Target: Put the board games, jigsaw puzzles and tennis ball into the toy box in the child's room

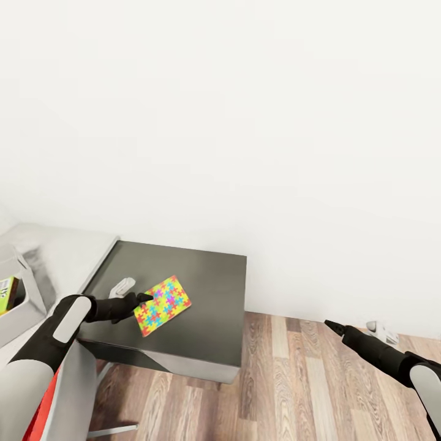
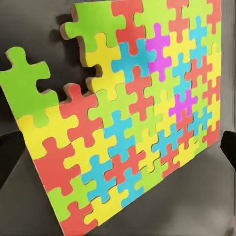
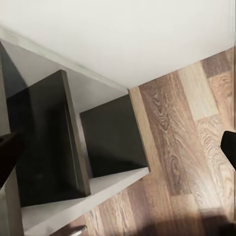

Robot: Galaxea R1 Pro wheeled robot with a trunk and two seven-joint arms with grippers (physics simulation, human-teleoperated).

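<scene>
A plain white wall [image 1: 245, 122] meets a wood-plank floor [image 1: 294, 380]. The table [image 1: 208, 288] stands against it, dark grey, joining a paler top.

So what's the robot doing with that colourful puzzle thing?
The robot's left gripper is at the edge of the flat jigsaw puzzle of bright red, yellow, green and blue pieces, which sits over the dark grey lower section of the desk. Whether the fingers have closed on it cannot be told. The shallow pale grey toy box waits to the left on the pale desk top. The right gripper hangs empty over the wood-plank floor.
</scene>
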